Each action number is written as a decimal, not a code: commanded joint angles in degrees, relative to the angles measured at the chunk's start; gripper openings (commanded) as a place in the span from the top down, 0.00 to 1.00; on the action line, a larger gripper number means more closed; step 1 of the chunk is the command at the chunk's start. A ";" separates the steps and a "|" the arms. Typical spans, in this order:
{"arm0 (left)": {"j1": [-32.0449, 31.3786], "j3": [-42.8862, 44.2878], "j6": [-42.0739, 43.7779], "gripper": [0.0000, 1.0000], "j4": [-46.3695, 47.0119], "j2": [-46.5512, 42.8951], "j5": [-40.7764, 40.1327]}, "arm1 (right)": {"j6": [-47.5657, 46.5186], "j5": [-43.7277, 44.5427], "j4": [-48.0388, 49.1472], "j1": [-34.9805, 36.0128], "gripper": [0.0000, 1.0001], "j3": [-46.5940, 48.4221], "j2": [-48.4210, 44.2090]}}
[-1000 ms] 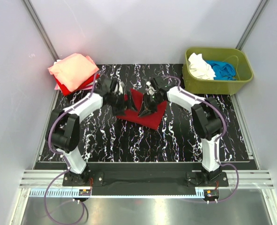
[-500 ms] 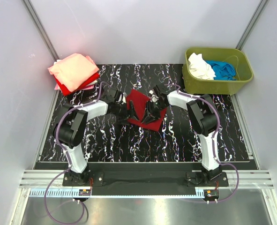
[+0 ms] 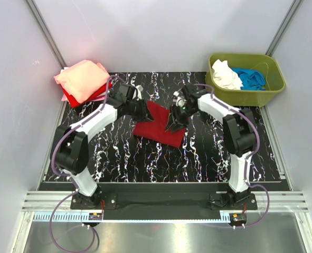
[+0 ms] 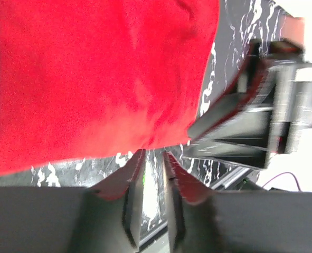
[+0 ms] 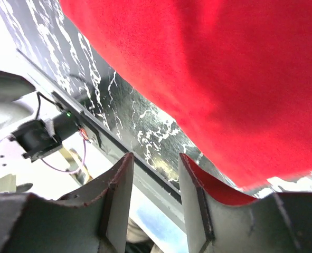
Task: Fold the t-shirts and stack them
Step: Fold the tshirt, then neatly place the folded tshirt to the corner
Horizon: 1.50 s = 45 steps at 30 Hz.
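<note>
step: fold looks done, stacking next | dark red t-shirt (image 3: 160, 124) folded flat mid-tabletop (image 3: 198, 153) | left gripper (image 4: 154, 174) fingers near-closed, empty, at shirt's edge | right gripper (image 5: 154, 182) fingers apart, empty | next: grip it, carry to folded pile (image 3: 83, 80)
</note>
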 commanded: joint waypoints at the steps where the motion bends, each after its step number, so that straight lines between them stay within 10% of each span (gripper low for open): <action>1: -0.86 2.48 0.61 0.81 1.28 5.64 0.86 | -1.36 2.43 -2.21 -4.31 0.56 -2.29 -3.94; 19: -3.23 -20.28 -5.45 0.94 12.45 2.69 -1.86 | 1.02 20.18 -0.27 -4.76 0.60 -11.72 -2.44; 24: -4.90 -15.55 -5.02 0.75 3.32 -7.06 -4.75 | 2.24 25.98 -1.24 -4.58 0.51 -11.62 -8.59; 28: -4.29 -6.76 1.21 0.01 -4.16 -15.07 -15.61 | 4.70 31.70 -0.19 -4.50 0.39 -14.77 -17.19; 45: 8.54 -13.59 3.95 0.01 12.70 1.80 -2.74 | 18.51 25.91 19.50 6.84 0.33 -42.91 -47.44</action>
